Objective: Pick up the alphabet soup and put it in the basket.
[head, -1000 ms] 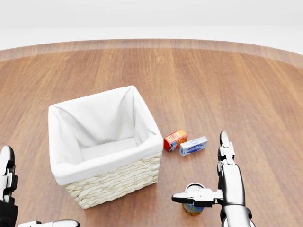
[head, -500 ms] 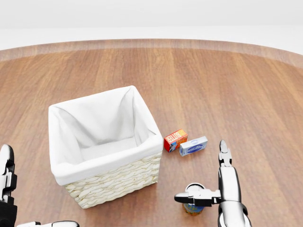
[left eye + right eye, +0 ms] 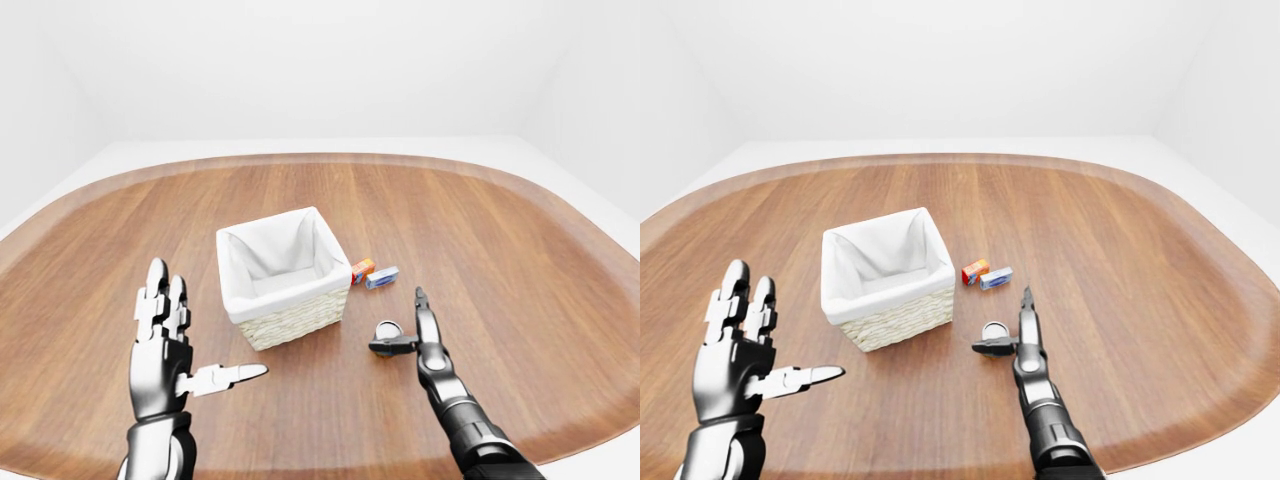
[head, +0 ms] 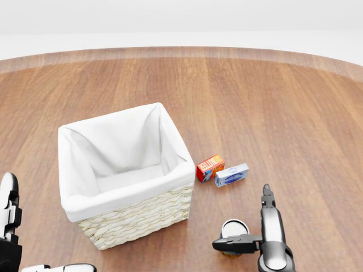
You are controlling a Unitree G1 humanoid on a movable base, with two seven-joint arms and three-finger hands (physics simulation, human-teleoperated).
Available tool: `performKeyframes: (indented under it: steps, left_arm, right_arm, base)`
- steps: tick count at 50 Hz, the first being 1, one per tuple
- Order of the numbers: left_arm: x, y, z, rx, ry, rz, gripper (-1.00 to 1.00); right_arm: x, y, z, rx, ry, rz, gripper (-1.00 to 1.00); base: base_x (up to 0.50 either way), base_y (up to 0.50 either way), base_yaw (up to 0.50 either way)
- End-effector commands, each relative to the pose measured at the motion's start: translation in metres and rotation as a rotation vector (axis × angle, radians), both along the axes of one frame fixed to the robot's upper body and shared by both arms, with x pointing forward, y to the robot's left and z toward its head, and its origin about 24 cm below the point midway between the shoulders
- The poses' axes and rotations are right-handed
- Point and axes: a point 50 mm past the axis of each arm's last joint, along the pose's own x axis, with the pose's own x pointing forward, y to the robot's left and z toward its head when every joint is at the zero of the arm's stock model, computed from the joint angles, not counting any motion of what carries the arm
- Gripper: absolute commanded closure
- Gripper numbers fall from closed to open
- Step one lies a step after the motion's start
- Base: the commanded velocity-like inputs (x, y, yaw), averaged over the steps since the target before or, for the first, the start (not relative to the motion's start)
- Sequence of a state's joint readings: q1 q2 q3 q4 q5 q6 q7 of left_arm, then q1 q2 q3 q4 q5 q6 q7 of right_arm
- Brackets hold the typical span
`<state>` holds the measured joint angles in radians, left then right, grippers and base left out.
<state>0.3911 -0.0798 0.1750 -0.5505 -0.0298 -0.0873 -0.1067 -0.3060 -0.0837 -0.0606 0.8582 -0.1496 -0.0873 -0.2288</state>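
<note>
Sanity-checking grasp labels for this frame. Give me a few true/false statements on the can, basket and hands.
1. The alphabet soup can stands upright on the table. True.
2. The can is inside the basket. False: it stands on the table, to the basket's right in the head view.
3. The right hand is closed round the can. False: its fingers are extended, thumb reaching across the can.
4. The left hand is open, holding nothing. True.
5. Two small boxes, an orange-red box and a blue-white box, lie right of the basket. True.

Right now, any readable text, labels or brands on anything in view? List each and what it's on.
None fully readable.
Red-orange box: pale lettering on its face, too blurred to read.
Blue-white box: blue oval logo, text too small to read.
Alphabet soup can: label hidden by the right hand.
Basket: no text.
</note>
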Motion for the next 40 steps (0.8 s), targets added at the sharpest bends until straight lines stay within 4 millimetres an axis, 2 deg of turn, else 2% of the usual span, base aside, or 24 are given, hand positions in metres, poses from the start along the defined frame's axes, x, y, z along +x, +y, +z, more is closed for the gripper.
performKeyframes:
  steps: [1,14,40]
  left_arm:
    - [0.0011,0.0009,0.0005,-0.001,-0.004,0.002,-1.00]
    - [0.0020,0.0010,0.0013,0.000,-0.009,0.000,-1.00]
    - [0.0033,-0.0004,-0.0012,0.001,0.002,-0.006,-1.00]
  right_arm:
    - [-0.0040,0.0007,-0.0179,-0.043,0.124,-0.007,-1.00]
    - [-0.0063,0.0037,-0.0267,-0.075,0.202,0.000,-1.00]
    - [-0.0037,0.0047,-0.0255,-0.086,0.206,0.000,-1.00]
  base:
    - [0.00,0.00,0.00]
    - [0.00,0.00,0.00]
    - [0.00,0.00,0.00]
